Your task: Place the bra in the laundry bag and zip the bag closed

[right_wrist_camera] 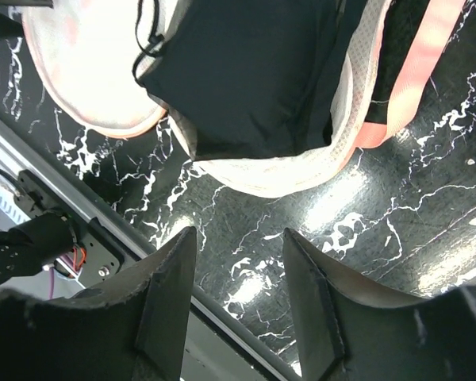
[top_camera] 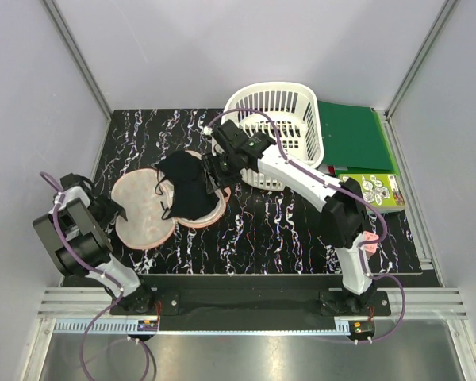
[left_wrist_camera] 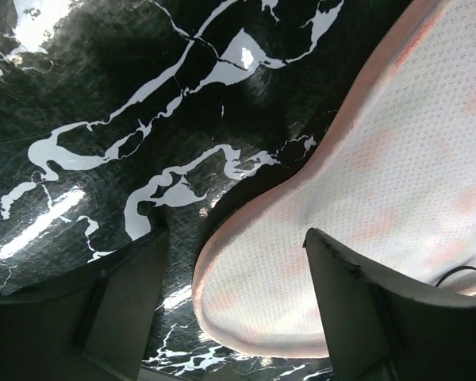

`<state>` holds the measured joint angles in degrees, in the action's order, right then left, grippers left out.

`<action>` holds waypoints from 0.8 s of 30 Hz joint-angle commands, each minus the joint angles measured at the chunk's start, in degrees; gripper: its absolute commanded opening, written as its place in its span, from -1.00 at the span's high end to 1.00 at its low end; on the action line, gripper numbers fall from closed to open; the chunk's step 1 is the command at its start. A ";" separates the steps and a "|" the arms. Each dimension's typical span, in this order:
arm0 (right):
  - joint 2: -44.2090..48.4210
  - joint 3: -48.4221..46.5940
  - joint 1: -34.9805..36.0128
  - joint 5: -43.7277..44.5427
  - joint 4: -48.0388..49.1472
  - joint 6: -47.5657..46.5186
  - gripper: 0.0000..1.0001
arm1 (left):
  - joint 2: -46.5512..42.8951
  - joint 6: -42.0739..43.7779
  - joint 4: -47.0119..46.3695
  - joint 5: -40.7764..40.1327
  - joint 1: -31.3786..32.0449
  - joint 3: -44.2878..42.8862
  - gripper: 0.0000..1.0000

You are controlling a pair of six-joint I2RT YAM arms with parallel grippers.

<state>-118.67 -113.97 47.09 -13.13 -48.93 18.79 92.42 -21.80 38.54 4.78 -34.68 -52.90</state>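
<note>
The laundry bag (top_camera: pixel 143 210) lay unzipped and spread open on the left part of the surface (top_camera: pixel 285 230), mesh lining up. The bra (top_camera: pixel 189 190) rested on the bag's right half. My right fingers (right_wrist_camera: pixel 168 302) hung released just right of the bra, with nothing between them. My left fingers (left_wrist_camera: pixel 357 309) stood apart at the bag's left rim, one over the lining and one over bare surface, grasping nothing.

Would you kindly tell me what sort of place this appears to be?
Probably a robotics lab test cell, not a home: plain grey walls on aluminium framing, a left arm and right arm bolted to a rail at the table edge, plus props like a laundry bag and white basket.
</note>
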 commanded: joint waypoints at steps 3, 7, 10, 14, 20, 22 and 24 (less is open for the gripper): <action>5.20 2.70 -1.12 -0.94 3.48 -0.59 -0.11 | 4.43 3.00 -5.67 -1.44 -0.48 2.02 -0.18; 5.82 4.46 -1.83 -1.73 4.36 -0.33 -0.12 | 3.13 1.24 -5.68 -0.39 -0.48 2.28 0.48; 4.77 4.81 -2.09 -3.12 4.98 0.37 -0.11 | -2.48 0.71 -4.27 -0.03 -0.22 2.10 0.77; 2.22 3.85 -2.09 -6.38 5.25 2.65 -0.12 | -9.88 0.97 -1.20 -1.78 -0.04 0.00 1.00; -0.06 3.32 -2.09 -6.47 5.77 5.99 -0.11 | -20.33 -0.17 2.58 -2.75 3.99 -2.64 1.00; -1.38 2.79 -2.09 -7.00 5.86 7.31 -0.11 | -22.54 -1.22 4.08 -4.50 8.54 -3.08 1.00; -2.35 2.35 -2.18 -7.53 5.86 8.02 -0.11 | -25.61 -2.97 5.13 -4.60 11.63 -3.87 1.00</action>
<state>-118.72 -109.38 44.99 -18.59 -44.51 23.99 71.90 -21.98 41.21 2.20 -28.99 -53.95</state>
